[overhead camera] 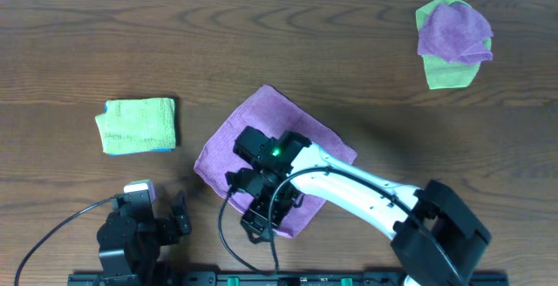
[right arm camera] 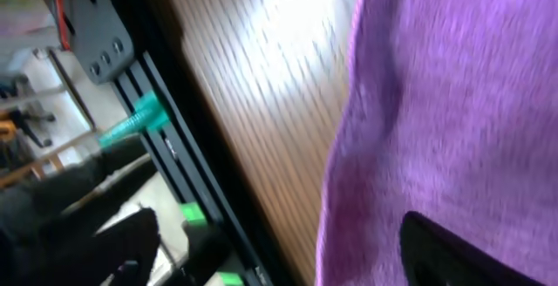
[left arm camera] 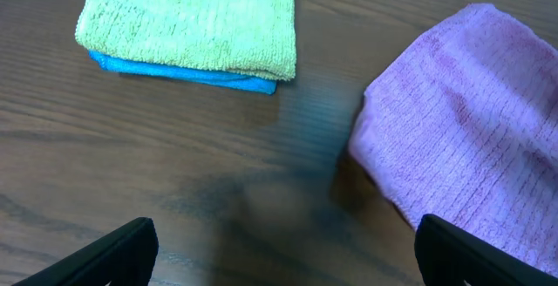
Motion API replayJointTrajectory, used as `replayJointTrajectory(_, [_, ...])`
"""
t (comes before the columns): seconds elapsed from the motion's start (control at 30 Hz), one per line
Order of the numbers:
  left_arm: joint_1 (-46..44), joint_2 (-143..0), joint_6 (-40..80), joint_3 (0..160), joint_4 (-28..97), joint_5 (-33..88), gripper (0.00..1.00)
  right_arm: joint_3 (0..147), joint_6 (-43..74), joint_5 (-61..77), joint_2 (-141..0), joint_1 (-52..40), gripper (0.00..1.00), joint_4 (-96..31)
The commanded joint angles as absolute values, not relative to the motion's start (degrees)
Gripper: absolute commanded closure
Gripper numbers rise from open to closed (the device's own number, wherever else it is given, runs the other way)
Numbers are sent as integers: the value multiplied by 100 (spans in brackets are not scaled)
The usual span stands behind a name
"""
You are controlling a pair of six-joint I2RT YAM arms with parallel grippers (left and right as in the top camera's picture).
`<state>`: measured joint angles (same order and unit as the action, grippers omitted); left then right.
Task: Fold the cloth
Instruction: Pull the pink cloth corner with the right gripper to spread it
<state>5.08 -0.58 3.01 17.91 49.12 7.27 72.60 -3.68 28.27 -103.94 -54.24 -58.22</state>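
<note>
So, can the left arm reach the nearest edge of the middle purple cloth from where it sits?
Probably yes. The left gripper is open, with only bare table between it and that edge of the purple cloth. The right arm sits over the cloth's near side, so stay clear of it.

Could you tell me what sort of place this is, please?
Probably a robotics lab bench: a white robot arm reaches over a purple terry cloth on a dark wooden table, with a black slotted mounting rail along its edge.
</note>
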Motion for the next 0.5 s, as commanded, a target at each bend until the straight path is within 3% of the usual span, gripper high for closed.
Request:
replayJointTrajectory(0.0, [484, -25, 342, 1730, 4904, 690, 4, 7271, 38, 3048, -10075, -5454, 9, -5581])
replayJointTrajectory(0.1, [484, -25, 342, 1730, 4906, 690, 5, 7273, 346, 2827, -9891, -5437, 12, -5323])
replayJointTrajectory(0.23, [484, -25, 342, 1730, 4904, 690, 4, 7273, 834, 1966, -9808, -5315, 25, -5391])
replayJointTrajectory(0.47, [484, -25, 351, 1730, 4895, 803, 5, 7260, 1092, 1341, -9808, -4978, 73, -5527])
